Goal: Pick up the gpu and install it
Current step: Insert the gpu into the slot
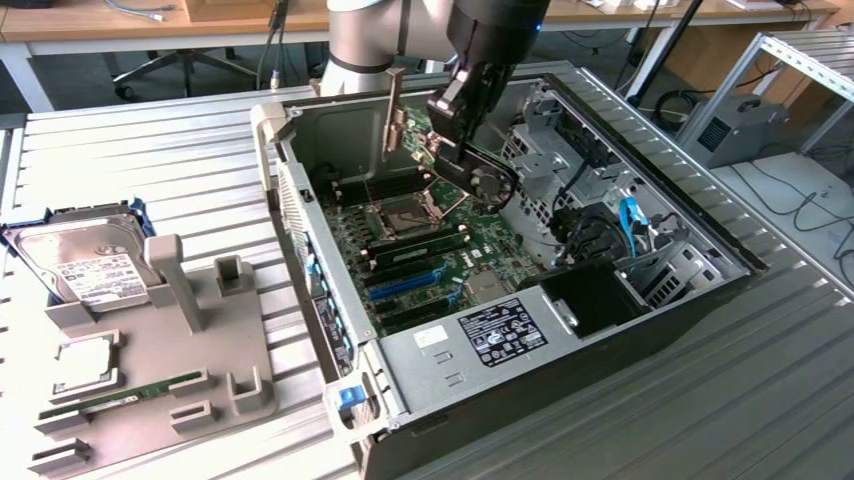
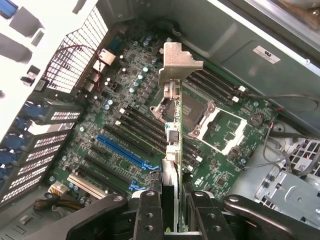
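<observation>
Count, taken from the computer case (image 1: 561,400): 1 case.
Inside the case: 1 motherboard (image 1: 430,255), 1 processor socket (image 2: 195,112), 2 blue slots (image 2: 120,149).
Above the case: 1 robot arm (image 1: 367,40) holding 1 expansion card.
Beside the case, on the exterior view's left: 1 grey holder (image 1: 200,350) carrying 1 hard drive (image 1: 83,265), 1 memory stick (image 1: 127,392) and 1 processor chip (image 1: 87,360).

wooden desks (image 1: 80,25) stand on grey floor (image 1: 67,85) behind a ribbed metal table (image 1: 147,160).
</observation>
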`<state>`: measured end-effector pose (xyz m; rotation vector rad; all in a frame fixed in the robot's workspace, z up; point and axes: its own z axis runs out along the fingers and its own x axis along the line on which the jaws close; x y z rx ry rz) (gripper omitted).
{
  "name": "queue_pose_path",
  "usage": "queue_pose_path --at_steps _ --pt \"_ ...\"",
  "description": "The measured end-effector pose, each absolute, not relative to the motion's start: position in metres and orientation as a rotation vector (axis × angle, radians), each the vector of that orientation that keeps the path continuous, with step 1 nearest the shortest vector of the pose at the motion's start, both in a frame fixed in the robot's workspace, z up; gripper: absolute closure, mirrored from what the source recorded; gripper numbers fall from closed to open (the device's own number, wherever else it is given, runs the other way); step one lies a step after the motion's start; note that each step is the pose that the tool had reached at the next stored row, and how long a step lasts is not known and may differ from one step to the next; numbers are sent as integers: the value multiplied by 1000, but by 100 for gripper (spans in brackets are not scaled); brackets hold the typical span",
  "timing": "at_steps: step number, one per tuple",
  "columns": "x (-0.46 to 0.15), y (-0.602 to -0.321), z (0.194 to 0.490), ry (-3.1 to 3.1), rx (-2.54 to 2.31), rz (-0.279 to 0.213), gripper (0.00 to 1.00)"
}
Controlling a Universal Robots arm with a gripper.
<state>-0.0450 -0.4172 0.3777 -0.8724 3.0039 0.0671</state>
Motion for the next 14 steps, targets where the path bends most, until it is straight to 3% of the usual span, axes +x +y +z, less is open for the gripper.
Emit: queue_pose_path --at_steps 14 --pt "-45 -417 378 2993 -911 67 74"
